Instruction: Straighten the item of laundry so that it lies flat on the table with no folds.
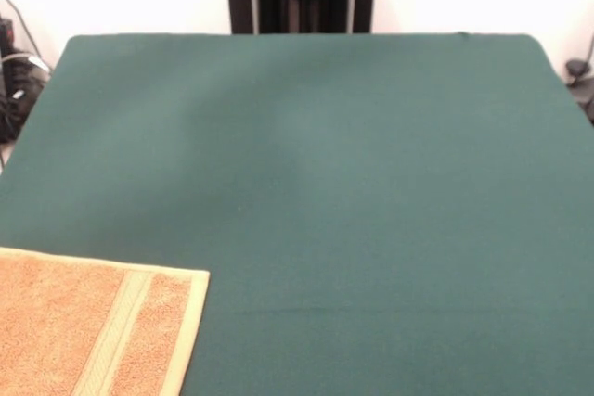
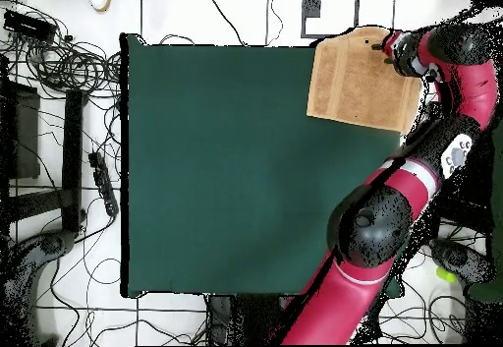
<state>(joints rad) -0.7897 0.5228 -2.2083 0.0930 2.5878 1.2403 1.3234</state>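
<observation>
The item of laundry, an orange-tan towel with a paler stripe and hem along its right side, lies in the near left corner of the front view, cut off by the picture's edges. What shows of it looks flat. In the overhead view the towel covers the top right corner of the green table and reaches a little past the table's edges. My gripper is over the towel's upper right part, at the end of the red arm. The front view does not show the gripper.
The arm's large elbow joint hangs over the table's lower right edge in the overhead view. Cables and equipment lie on the floor along the left side. The green table fills most of the front view.
</observation>
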